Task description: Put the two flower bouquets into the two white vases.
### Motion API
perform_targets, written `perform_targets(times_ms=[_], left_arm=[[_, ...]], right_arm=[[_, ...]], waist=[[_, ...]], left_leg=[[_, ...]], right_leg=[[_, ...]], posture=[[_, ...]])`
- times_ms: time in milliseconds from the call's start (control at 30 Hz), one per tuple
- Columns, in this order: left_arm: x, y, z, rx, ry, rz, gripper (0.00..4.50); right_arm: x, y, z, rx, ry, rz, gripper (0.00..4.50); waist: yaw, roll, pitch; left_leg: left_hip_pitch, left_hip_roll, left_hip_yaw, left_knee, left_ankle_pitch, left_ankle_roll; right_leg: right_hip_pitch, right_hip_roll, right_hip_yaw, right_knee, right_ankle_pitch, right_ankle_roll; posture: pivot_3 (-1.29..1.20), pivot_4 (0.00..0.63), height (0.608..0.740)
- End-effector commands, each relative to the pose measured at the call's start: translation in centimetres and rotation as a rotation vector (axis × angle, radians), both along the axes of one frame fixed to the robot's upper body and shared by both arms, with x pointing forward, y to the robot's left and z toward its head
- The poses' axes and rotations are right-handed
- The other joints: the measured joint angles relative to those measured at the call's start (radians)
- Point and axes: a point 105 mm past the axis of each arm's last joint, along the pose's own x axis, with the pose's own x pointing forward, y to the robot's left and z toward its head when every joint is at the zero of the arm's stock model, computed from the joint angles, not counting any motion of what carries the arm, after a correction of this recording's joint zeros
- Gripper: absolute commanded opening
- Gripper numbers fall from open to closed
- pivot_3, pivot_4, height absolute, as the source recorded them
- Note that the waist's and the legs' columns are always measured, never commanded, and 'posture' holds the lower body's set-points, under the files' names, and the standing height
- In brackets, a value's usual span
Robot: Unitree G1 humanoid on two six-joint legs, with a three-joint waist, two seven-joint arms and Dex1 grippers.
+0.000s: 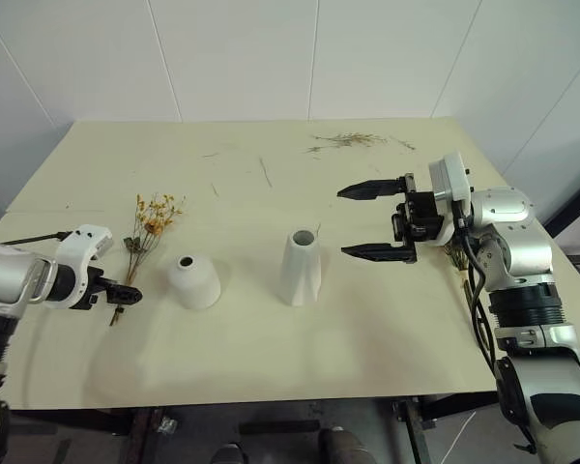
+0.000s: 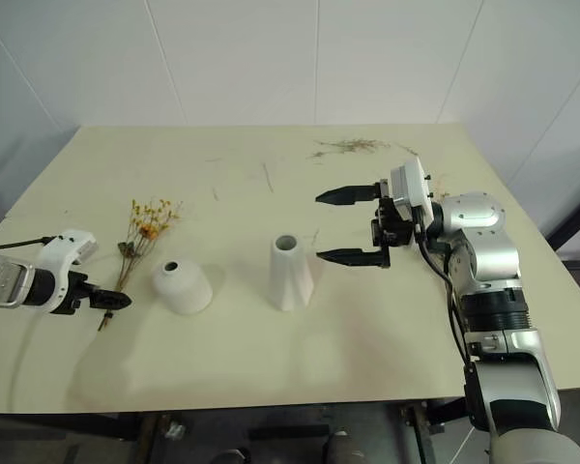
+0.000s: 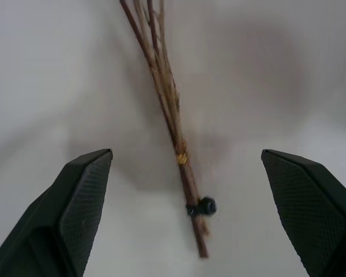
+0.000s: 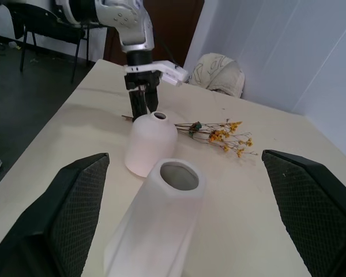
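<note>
The sparse bouquet [image 1: 150, 222] of thin stems with yellow-orange blossoms lies flat on the table's left side. My left gripper [image 1: 126, 295] hangs open just over its tied stem end [image 3: 187, 173], one finger on each side, not touching it. To the right stand the short white vase [image 1: 193, 280] and the taller white vase [image 1: 301, 267], both upright with nothing in them. My right gripper [image 1: 342, 222] is open and level, pointing at the tall vase from its right, holding nothing. A scrap of green and brown [image 1: 457, 258] shows behind my right wrist; I cannot tell whether it is the second bouquet.
Loose dried twigs [image 1: 348, 141] lie scattered at the back of the cream table [image 1: 271, 358], with a few stray stalks [image 1: 265, 172] nearer the middle. The table's front edge runs well below the vases.
</note>
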Motion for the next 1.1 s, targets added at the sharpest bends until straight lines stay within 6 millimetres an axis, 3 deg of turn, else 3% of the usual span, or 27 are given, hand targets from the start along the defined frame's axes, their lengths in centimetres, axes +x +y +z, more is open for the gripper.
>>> perform_targets(times_ms=[33, 300, 400, 833, 933, 1100], left_arm=[[0.5, 1.3, 0.9, 0.049, -0.011, 0.061, 4.4], [0.2, 2.5, -1.0, 0.019, 0.078, 0.104, 4.4], [-0.3, 2.7, -2.0, 0.037, 0.117, 0.082, 3.88], [0.5, 2.9, -2.1, 0.026, 0.071, 0.094, 0.13], [0.9, 3.1, -2.1, 0.025, 0.037, 0.104, 0.03], [2.5, 3.8, -0.3, -0.047, -0.186, 0.114, 0.03]], right_arm=[[-0.9, 0.0, 1.0, 0.026, -0.039, 0.026, 4.5], [-1.9, 0.2, 1.3, 0.036, -0.031, 0.062, 4.5], [-1.8, 0.2, 1.4, 0.038, -0.035, 0.053, 4.5], [-1.6, 0.3, 1.5, 0.048, -0.04, 0.043, 4.5], [-1.6, 0.3, 1.5, 0.052, -0.039, 0.039, 4.5], [-1.4, 0.1, 1.6, 0.049, -0.048, 0.013, 4.5]], waist=[[-0.002, 0.0, 0.0], [0.0, 0.0, 0.0], [-0.002, 0.0, 0.0], [0.003, 0.001, -0.001], [0.004, 0.001, -0.001], [0.011, 0.001, -0.001]], left_leg=[[0.0, 0.0, 0.0, 0.0, 0.0, 0.0], [0.0, 0.0, 0.0, 0.0, 0.0, 0.0], [0.002, 0.0, 0.0, 0.0, 0.0, 0.0], [0.003, 0.0, 0.001, 0.001, 0.0, 0.0], [0.004, 0.0, 0.001, 0.001, 0.0, 0.0], [0.005, 0.0, 0.0, 0.001, 0.002, 0.0]], right_leg=[[0.0, 0.0, 0.0, 0.0, 0.0, 0.0], [0.0, 0.0, 0.0, 0.001, 0.0, 0.0], [0.001, 0.0, 0.0, 0.001, 0.0, 0.0], [0.001, 0.0, 0.001, 0.004, -0.001, 0.0], [0.002, 0.0, 0.001, 0.005, -0.001, 0.0], [0.002, 0.0, 0.0, 0.008, 0.0, 0.0]], posture=[[0.0, 0.15, 0.74], [0.0, 0.15, 0.74], [0.0, 0.15, 0.74], [0.0, 0.15, 0.74], [0.0, 0.15, 0.74], [0.0, 0.15, 0.74]])
